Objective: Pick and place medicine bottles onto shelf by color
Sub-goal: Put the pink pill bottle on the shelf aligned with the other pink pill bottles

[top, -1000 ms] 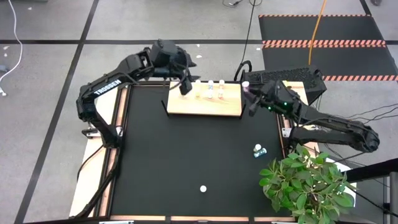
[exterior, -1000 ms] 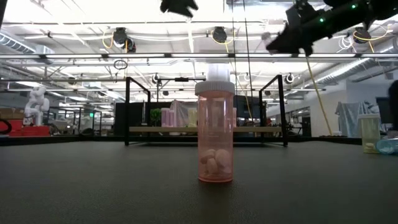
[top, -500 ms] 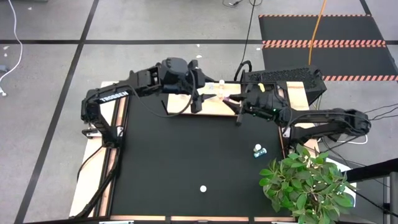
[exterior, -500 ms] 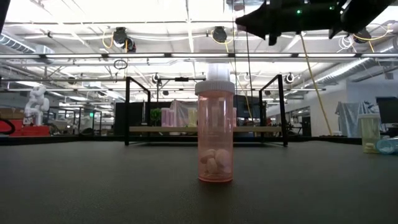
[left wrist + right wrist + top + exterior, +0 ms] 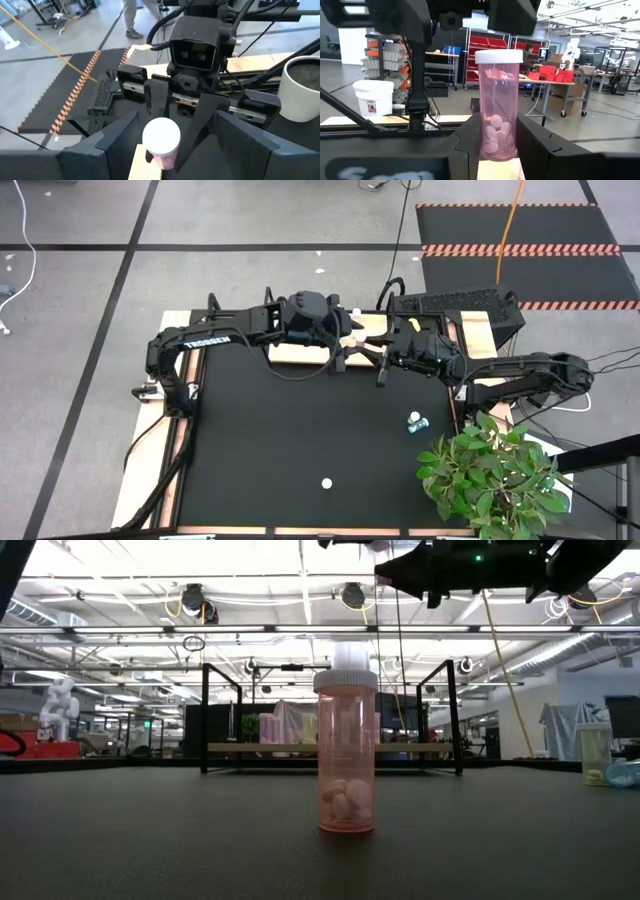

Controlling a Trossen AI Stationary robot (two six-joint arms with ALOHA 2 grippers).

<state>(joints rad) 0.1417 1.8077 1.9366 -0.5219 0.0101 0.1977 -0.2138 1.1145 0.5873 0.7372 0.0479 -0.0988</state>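
My right gripper [image 5: 498, 150] is shut on a pink medicine bottle [image 5: 498, 105] with a white cap, over the light-wood shelf [image 5: 287, 352] at the table's far edge. My left gripper [image 5: 165, 150] faces it from the table's left. It is open, and its fingers stand wide on either side of the same bottle [image 5: 161, 142] without touching it. In the high view the two grippers meet near the bottle [image 5: 357, 340]. Another white-capped bottle [image 5: 352, 313] stands on the shelf's far part. The arms hide most of the shelf. My right gripper pinches the pink bottle's lower body [image 5: 487, 140] between its two fingers. The fingers lie level and come from the table's right. The bottle stands upright, cap up, with its bottom well above the shelf's wood [image 5: 497, 172]. It does not rest there.
A pink bottle [image 5: 346, 750] stands alone near the table's front edge [image 5: 326, 482]. One small bottle stands and one lies near the right edge, beside a potted plant [image 5: 490, 470]. A black perforated box stands behind the table's far right corner.
My right gripper has carried the pink bottle from the shelf's right end toward the table's left. My left gripper has gone toward the table's right and a little toward its near edge, up to the bottle, so the two grippers now face each other.
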